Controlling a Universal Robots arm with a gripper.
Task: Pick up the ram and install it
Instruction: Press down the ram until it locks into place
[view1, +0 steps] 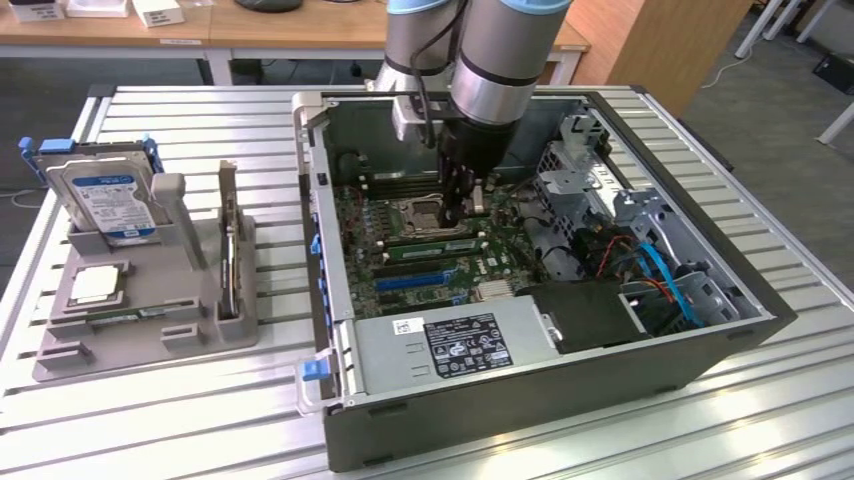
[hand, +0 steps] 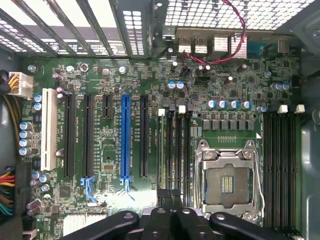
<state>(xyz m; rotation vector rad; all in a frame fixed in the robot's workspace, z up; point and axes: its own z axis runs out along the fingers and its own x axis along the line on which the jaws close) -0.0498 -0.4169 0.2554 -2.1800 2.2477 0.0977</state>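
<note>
The ram (view1: 430, 243) is a long green stick lying along a memory slot on the motherboard, beside the open processor socket (view1: 418, 212). In the wrist view the ram (hand: 161, 150) shows edge-on as a thin green strip in the slot nearest the blue slot. My gripper (view1: 463, 218) reaches down into the open computer case (view1: 534, 390), its tips close over the memory slots just behind the stick. Its black fingers (hand: 159, 220) are pressed together, and the gripper (hand: 172, 216) is shut with nothing visible between them. Whether the tips touch the stick I cannot tell.
A grey holder (view1: 80, 350) on the exterior view's left carries a blue-labelled hard drive (view1: 110, 200), a square silver chip (view1: 98, 285) and a thin board on edge (view1: 231, 250). Inside the case are a drive cage (view1: 587, 170), cables (view1: 667, 280) and the power supply (view1: 461, 345).
</note>
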